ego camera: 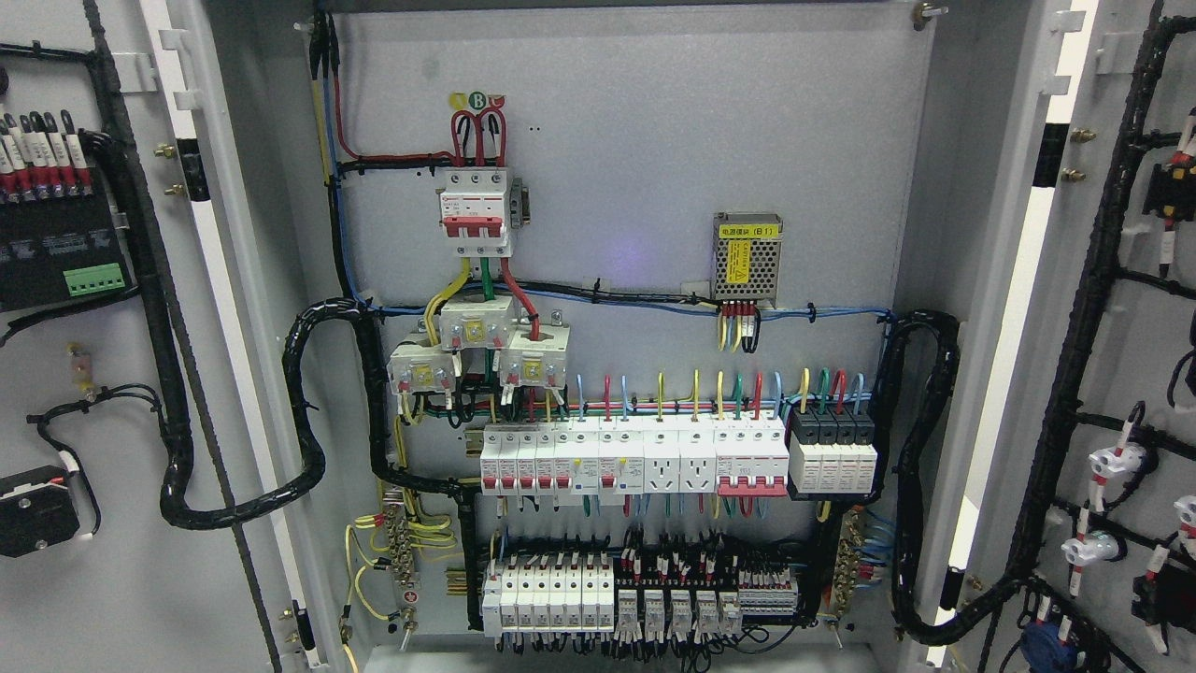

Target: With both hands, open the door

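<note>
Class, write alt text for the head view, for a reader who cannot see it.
An electrical cabinet stands with both doors swung wide: left door, right door. Inside, the back panel carries rows of white breakers and coloured wires. No robot hand is in view.

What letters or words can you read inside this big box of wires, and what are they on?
"B": on the green round tag above the top breaker.
"B1": in brackets on the yellow strip of the small metal mesh box; the characters before it are too blurred to read.
Print on the breakers, the yellow stickers and the left door's black module: too small to read.
</note>
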Motion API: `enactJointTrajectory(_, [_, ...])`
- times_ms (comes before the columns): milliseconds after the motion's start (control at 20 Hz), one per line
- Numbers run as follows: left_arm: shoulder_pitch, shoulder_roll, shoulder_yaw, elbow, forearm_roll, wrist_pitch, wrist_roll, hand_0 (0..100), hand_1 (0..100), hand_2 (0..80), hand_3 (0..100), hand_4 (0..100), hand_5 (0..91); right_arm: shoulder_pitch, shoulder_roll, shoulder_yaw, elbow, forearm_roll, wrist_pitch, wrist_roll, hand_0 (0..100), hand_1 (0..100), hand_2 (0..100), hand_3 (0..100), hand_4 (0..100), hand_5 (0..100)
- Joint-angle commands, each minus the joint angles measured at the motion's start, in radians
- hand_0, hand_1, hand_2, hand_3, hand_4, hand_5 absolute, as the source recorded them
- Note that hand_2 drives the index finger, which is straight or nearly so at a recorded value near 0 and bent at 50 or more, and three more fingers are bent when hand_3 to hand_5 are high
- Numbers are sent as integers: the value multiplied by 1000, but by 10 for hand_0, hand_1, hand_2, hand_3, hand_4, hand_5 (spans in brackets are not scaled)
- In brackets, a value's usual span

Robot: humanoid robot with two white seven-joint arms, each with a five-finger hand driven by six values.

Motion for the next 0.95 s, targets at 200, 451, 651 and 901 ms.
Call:
enactJointTrajectory(200, [-15, -45, 22, 59, -57, 7, 10, 0, 0, 0, 0, 43, 0, -33, 37, -2, 110, 171, 102, -20, 0, 0, 0, 0, 0, 0])
enactJointTrajectory(451, [-15, -46, 21, 59, -57, 7, 10, 0, 0, 0, 0, 44, 0, -34, 45, -9, 108, 179, 131, -22, 0, 0, 0, 0, 0, 0])
enactJointTrajectory(651, [-15, -46, 19, 55, -57, 6, 10, 0, 0, 0, 0, 43, 0, -34, 48, -95, 104, 179, 129, -20, 0, 0, 0, 0, 0, 0])
enactJointTrajectory(901, [-15, -46, 19, 48, -57, 6, 10, 0, 0, 0, 0, 44, 0, -33, 48, -97, 99, 181, 120, -16, 0, 0, 0, 0, 0, 0])
